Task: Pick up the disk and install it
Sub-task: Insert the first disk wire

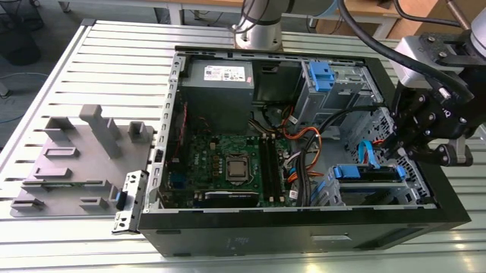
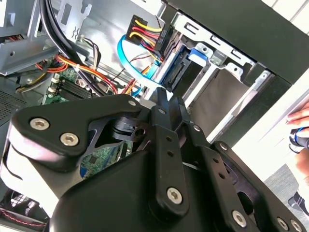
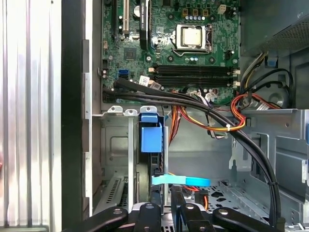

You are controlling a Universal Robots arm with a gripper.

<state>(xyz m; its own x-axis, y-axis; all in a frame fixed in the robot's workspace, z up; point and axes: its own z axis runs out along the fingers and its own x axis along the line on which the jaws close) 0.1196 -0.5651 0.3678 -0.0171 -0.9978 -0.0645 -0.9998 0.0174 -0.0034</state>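
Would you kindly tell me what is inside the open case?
Motherboard, power supply, cables, and the disk slotted in a bay; the bay walls cover most of its body.

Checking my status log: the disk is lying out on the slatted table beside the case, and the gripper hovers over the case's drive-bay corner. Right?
One thing is off. The disk isn't out on the slatted table; it stands in the drive bay inside the case, as the first wrist view shows by its blue handle. The gripper does hover over the case's drive-bay corner.
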